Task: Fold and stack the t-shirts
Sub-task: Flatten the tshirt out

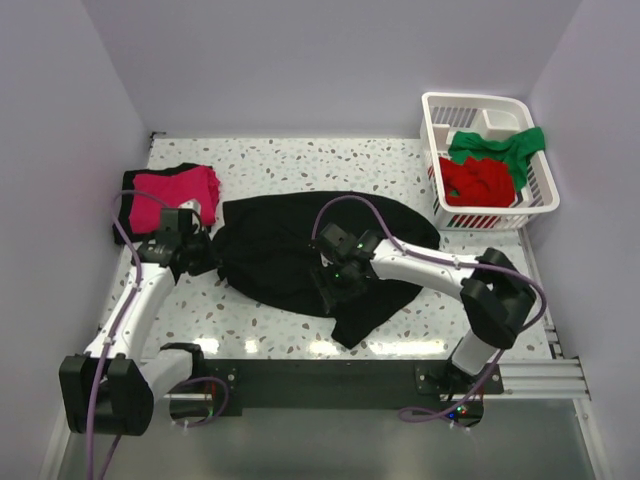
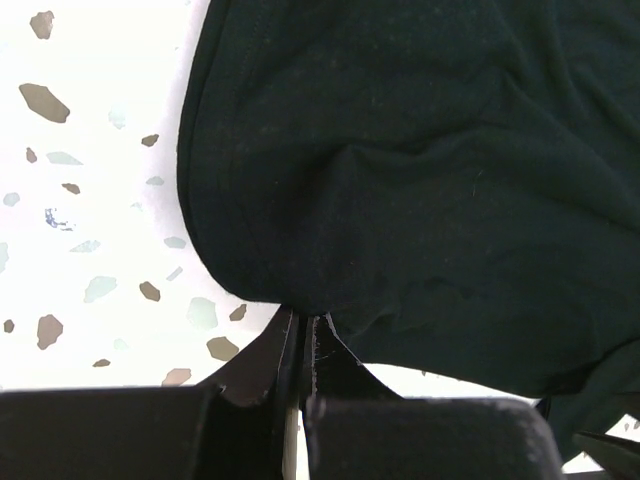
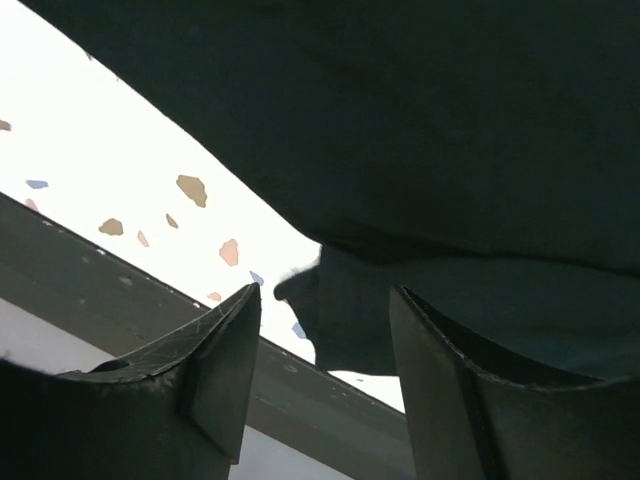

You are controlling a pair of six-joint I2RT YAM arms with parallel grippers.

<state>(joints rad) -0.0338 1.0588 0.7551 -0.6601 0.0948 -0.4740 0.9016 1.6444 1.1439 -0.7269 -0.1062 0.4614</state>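
A black t-shirt lies spread and rumpled across the middle of the table. My left gripper is at its left edge; in the left wrist view the gripper is shut, pinching the edge of the black cloth. My right gripper hovers over the shirt's near middle; in the right wrist view it is open, with a fold of black cloth below the gap. A folded magenta-pink t-shirt lies on a folded black one at the back left. A red t-shirt and a green t-shirt lie in the basket.
The white slatted basket stands at the back right corner. The speckled table is walled in on the left, back and right. A black rail runs along the near edge between the arm bases.
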